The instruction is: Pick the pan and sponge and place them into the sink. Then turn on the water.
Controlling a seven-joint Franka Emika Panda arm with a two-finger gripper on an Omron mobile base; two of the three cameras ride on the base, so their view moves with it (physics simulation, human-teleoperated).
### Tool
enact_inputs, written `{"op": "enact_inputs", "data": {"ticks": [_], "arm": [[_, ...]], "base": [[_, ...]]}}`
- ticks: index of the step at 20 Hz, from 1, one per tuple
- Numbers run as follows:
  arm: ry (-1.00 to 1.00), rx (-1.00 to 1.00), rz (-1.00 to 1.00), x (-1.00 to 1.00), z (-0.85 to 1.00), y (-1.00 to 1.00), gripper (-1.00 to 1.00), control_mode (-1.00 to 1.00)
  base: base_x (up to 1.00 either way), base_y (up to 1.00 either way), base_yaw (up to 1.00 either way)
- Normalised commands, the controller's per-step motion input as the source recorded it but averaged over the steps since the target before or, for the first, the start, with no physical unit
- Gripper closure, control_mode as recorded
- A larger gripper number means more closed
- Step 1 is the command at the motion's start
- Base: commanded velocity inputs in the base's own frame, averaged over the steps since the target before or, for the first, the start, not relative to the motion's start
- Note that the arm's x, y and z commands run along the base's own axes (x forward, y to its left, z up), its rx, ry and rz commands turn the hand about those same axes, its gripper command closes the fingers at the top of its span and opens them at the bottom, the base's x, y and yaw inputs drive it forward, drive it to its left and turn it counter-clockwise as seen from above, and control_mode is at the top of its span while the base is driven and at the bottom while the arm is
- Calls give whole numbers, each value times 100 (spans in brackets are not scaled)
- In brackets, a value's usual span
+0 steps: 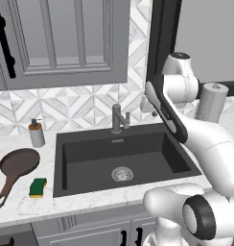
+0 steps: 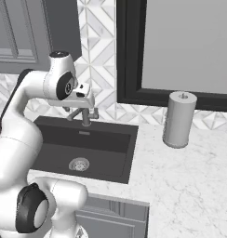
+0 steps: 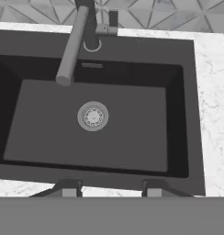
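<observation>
The dark-brown pan (image 1: 19,162) lies on the marble counter left of the sink (image 1: 90,161), its long handle pointing toward the counter's front edge. Just right of that handle rests the green-and-yellow sponge (image 1: 38,188). The dark basin (image 3: 45,119) holds nothing but its round silver drain (image 3: 92,116). My gripper (image 3: 111,189) hangs high over the sink, close to the grey faucet (image 1: 120,119). It is open, with nothing between its fingertips (image 3: 70,188). No water falls from the spout (image 3: 70,50).
A small grey soap dispenser (image 1: 36,133) stands behind the pan. A grey paper towel roll (image 2: 179,119) stands on the counter right of the sink. Dark cabinets hang above on the left, and a black-framed window sits behind the paper towel roll.
</observation>
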Motion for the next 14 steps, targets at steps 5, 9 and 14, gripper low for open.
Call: {"op": "enact_inputs", "data": {"ticks": [5,9,14], "arm": [[-4,-4,0,-30,0,27,-100,-100],[-4,-3,1,-58,-9,69,-100,-100],[0,0,3,-50,-18,59,-100,-100]], "base": [[0,0,0],[0,0,0],[0,0,0]]}}
